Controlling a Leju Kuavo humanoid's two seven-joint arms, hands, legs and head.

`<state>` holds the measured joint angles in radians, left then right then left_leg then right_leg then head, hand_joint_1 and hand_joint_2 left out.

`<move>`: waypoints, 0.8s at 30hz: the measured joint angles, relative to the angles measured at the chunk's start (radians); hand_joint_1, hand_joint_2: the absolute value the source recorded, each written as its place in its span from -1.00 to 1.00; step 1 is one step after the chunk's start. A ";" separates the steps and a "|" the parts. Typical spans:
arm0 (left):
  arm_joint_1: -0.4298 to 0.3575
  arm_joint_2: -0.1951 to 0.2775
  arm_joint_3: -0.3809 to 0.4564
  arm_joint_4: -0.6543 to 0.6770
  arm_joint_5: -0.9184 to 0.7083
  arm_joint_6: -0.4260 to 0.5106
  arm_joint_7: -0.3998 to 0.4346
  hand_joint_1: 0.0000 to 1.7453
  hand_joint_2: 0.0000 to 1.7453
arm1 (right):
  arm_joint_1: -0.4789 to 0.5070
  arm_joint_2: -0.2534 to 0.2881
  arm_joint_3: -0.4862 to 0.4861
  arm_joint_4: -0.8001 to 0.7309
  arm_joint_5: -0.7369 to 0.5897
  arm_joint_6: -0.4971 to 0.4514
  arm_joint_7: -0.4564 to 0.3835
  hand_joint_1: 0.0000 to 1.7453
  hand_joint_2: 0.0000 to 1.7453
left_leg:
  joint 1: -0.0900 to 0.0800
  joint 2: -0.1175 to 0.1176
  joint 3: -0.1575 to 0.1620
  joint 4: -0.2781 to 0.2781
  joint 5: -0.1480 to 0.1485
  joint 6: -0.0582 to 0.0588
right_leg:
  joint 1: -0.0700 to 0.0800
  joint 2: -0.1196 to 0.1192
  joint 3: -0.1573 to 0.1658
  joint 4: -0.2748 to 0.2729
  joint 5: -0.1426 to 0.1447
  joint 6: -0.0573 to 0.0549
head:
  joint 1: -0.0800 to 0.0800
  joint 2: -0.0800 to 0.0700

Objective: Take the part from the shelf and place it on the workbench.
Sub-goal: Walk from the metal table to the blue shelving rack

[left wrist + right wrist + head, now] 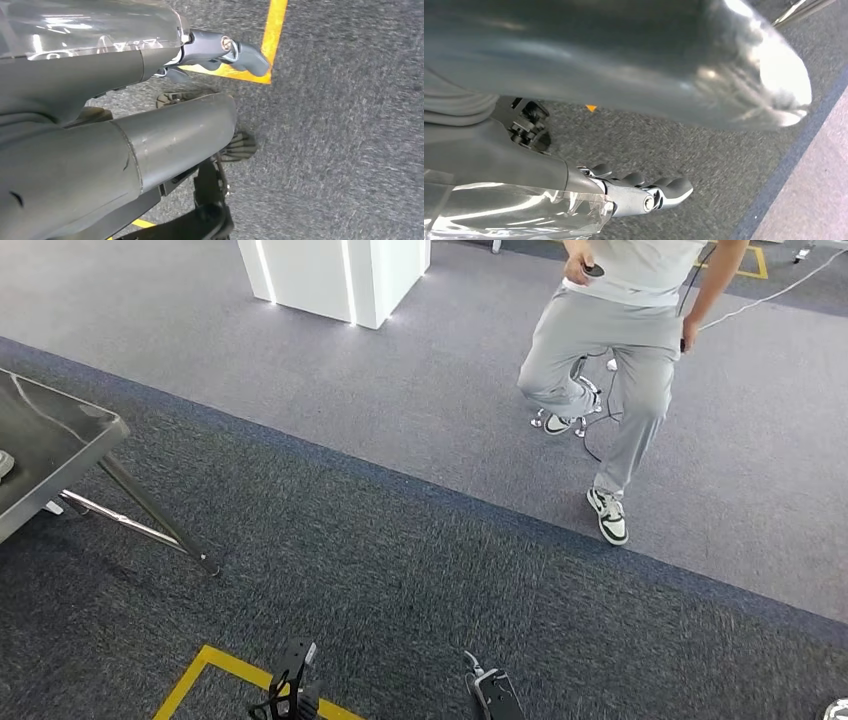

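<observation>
Grey carpet [400,580] lies below me, with a metal table [50,440] corner at the left of the head view. A pale object [4,464] cropped at its left edge may be the part; I cannot tell. My left hand [165,115] hangs over yellow floor tape [275,30], fingers [245,54] stretched out and holding nothing. My right hand [574,175] is likewise loose and empty. A seated person [620,350] is upper right.

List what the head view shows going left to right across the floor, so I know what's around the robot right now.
Grey metal table at the left edge → yellow floor tape → white pedestal at the back → person seated on a stool → cable trailing off to the right.
</observation>
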<state>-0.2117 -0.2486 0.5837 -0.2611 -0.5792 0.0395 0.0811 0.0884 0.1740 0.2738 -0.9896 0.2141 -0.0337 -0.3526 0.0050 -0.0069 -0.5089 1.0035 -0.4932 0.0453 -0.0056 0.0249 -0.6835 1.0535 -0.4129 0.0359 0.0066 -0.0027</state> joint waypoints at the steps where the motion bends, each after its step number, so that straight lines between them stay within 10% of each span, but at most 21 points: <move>1: -0.001 0.000 0.000 0.000 0.000 0.000 0.000 -1.00 -1.00 | 0.000 -0.001 0.000 0.000 0.000 0.000 0.000 -1.00 -1.00 | 0.000 0.006 -0.015 -0.001 0.014 0.006 | -0.002 -0.006 -0.015 0.049 -0.055 0.003 | 0.002 0.000; 3: -0.001 0.002 0.000 0.000 -0.002 -0.001 0.000 -1.00 -1.00 | 0.000 -0.002 0.000 0.000 -0.001 0.000 0.000 -1.00 -1.00 | -0.003 0.015 -0.048 0.000 0.041 0.009 | -0.005 -0.013 -0.043 0.177 -0.148 0.010 | 0.006 0.000; 5: 0.000 0.003 -0.001 0.001 -0.006 -0.003 0.000 -1.00 -1.00 | 0.001 -0.003 0.000 0.000 -0.002 0.000 0.000 -1.00 -1.00 | -0.006 0.026 -0.083 0.002 0.067 0.007 | -0.008 -0.015 -0.035 0.247 -0.146 0.014 | 0.006 0.000; 8: 0.000 0.005 -0.005 0.001 -0.014 -0.008 0.000 -1.00 -1.00 | 0.000 -0.006 0.000 -0.001 -0.003 0.003 0.000 -1.00 -1.00 | -0.010 0.036 -0.126 0.003 0.098 -0.001 | -0.003 -0.033 0.111 0.110 -0.095 0.001 | 0.006 0.000; 11: 0.001 0.006 -0.010 0.002 -0.019 -0.010 0.006 -1.00 -1.00 | -0.005 -0.008 0.002 -0.007 -0.008 0.009 -0.002 -1.00 -1.00 | -0.010 0.048 -0.138 0.008 0.120 -0.016 | 0.011 -0.056 0.253 -0.077 -0.137 -0.019 | 0.006 0.000; 14: 0.002 0.006 -0.011 0.003 -0.018 -0.005 0.006 -1.00 -1.00 | -0.001 -0.010 0.007 -0.009 -0.013 0.012 -0.005 -1.00 -1.00 | -0.003 0.048 -0.148 0.022 0.117 -0.035 | 0.012 -0.048 0.245 -0.099 -0.117 -0.039 | 0.008 0.000; 19: 0.010 0.008 -0.011 0.005 -0.018 0.000 0.000 -1.00 -1.00 | 0.004 -0.012 0.016 -0.012 -0.014 0.012 -0.006 -1.00 -1.00 | 0.001 0.016 -0.231 0.283 -0.045 -0.052 | 0.011 -0.031 0.194 -0.088 -0.078 -0.054 | 0.003 0.000; 24: 0.011 0.010 -0.011 0.006 -0.019 -0.008 0.000 -1.00 -1.00 | 0.007 -0.014 0.017 -0.012 -0.014 0.012 -0.004 -1.00 -1.00 | 0.005 0.002 -0.061 0.060 0.027 -0.048 | 0.008 -0.012 0.154 -0.053 -0.071 -0.039 | 0.003 0.000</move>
<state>-0.2010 -0.2381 0.5726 -0.2547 -0.5983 0.0311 0.0807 0.0951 0.1596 0.2906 -1.0014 0.1999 -0.0216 -0.3567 0.0102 -0.0047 -0.5701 1.0631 -0.4665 -0.0022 0.0027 0.0134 -0.5298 1.0002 -0.4843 -0.0031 0.0096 -0.0027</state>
